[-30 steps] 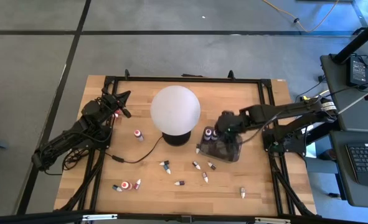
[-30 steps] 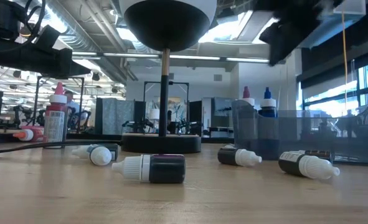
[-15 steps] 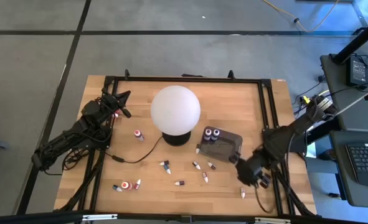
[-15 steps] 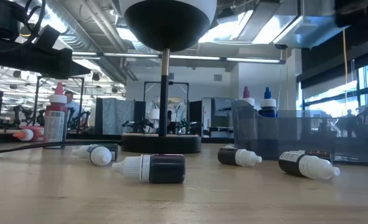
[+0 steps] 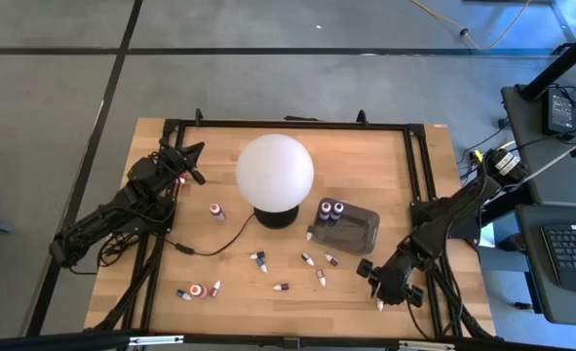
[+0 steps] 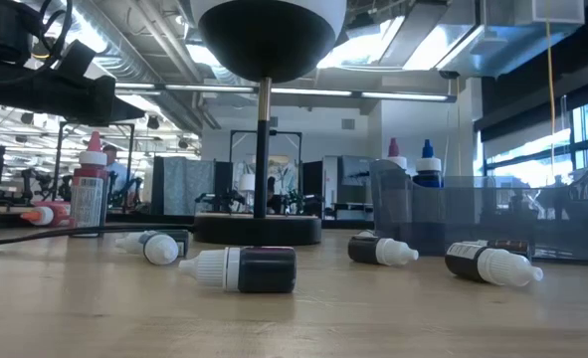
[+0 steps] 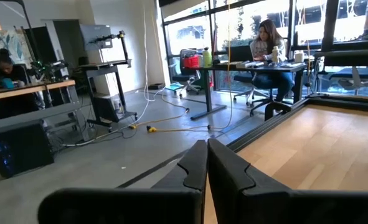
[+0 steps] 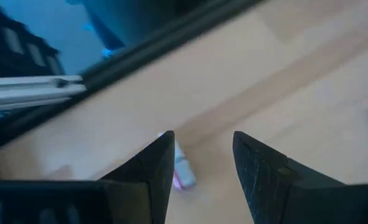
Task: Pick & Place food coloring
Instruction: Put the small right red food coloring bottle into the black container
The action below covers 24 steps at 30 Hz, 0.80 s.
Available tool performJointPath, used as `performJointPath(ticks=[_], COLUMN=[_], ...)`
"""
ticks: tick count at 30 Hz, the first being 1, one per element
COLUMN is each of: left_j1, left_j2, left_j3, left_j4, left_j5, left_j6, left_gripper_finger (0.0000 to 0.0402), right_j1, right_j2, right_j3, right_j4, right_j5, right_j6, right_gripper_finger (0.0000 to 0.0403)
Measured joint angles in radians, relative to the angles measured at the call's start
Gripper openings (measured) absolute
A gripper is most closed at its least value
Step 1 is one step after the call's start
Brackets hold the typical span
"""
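Several tiny food coloring bottles lie on their sides on the wooden table, among them one (image 5: 259, 261) and another (image 6: 244, 268). Two stand upright (image 5: 331, 209) in the dark translucent tray (image 5: 358, 232). One red bottle (image 5: 216, 211) stands alone. My right gripper (image 5: 377, 286) hangs open near the table's near right corner, slanting down above a lone lying bottle (image 5: 379, 304). In its wrist view (image 8: 202, 140) that pink and white bottle (image 8: 182, 169) shows beside one finger, untouched. My left gripper (image 5: 192, 156) waits shut at the far left, also seen shut in its wrist view (image 7: 207, 163).
A big white globe lamp (image 5: 274, 171) stands mid-table on a dark base, its cord (image 5: 214, 244) trailing toward the left. A black frame (image 5: 419, 166) runs around the table. Bare wood lies between the tray and the near right corner.
My right gripper has swung from above the tray toward the table's near right corner, sinking, tipping downward and rolling about its own axis as it went. It has left the low view's top. The bottles and the tray lie as before.
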Motion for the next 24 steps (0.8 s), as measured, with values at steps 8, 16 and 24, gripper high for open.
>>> performJointPath(ticks=[8,16,24], left_j1=[0.0,0.0,0.0], left_j2=[0.0,0.0,0.0], left_j3=[0.0,0.0,0.0], left_j4=[0.0,0.0,0.0], left_j5=[0.0,0.0,0.0], left_j6=[0.0,0.0,0.0], left_gripper_finger=[0.0012,0.0008,0.0012], right_j1=[0.0,0.027,0.031], right_j2=[0.0,0.02,0.117], right_j3=[-0.092,-0.159,-0.161], right_j4=[0.129,0.168,0.192], right_j5=[-0.005,-0.011,-0.004], right_j6=[-0.001,-0.054,-0.103], right_gripper_finger=[0.0165,0.0165,0.0165])
